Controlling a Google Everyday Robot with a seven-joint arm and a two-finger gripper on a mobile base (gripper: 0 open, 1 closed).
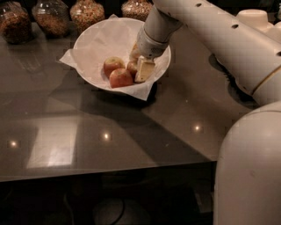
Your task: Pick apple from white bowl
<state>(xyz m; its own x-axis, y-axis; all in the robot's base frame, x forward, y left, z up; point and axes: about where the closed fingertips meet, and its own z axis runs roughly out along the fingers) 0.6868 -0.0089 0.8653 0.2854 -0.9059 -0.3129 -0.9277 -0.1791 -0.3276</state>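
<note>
The white bowl (90, 41), lined with crinkled white paper, stands at the back of the dark table. Three small red apples lie in it. One apple (113, 65) is on the left and one (120, 78) is in front. The third apple (131, 67), deep red, sits right at my gripper. My gripper (138, 65) reaches down from the upper right into the right side of the bowl and hides part of that third apple.
Several glass jars (88, 12) of nuts and grains stand in a row behind the bowl. Stacked pale bowls (254, 19) stand at the back right. My white arm (228, 44) crosses the right side, and a bulky white part of it (250, 171) fills the lower right.
</note>
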